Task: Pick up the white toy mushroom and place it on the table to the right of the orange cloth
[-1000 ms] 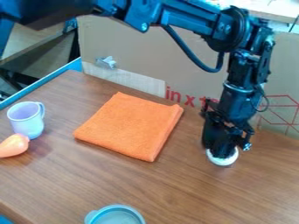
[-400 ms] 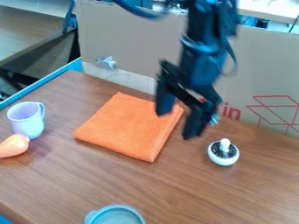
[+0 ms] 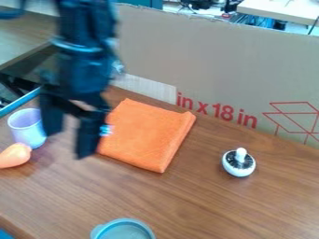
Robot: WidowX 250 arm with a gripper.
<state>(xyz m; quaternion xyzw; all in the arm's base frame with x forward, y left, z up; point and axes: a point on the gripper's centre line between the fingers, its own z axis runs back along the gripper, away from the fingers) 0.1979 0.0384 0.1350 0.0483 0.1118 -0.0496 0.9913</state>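
Camera view, fingers: wide apart, empty.
White knob: upright on worktop; handling seemingly done.
Lilac cup: ungripped; remaining work unclear.

We are seeing a broad lane of table running between the orange cloth and the white knobbed object, and widening toward the bluish container at the near edge. Cardboard is walling off the back. At the view's left, the pale cup and orange bulbous object are obstructing sideways passage beside the pincer.
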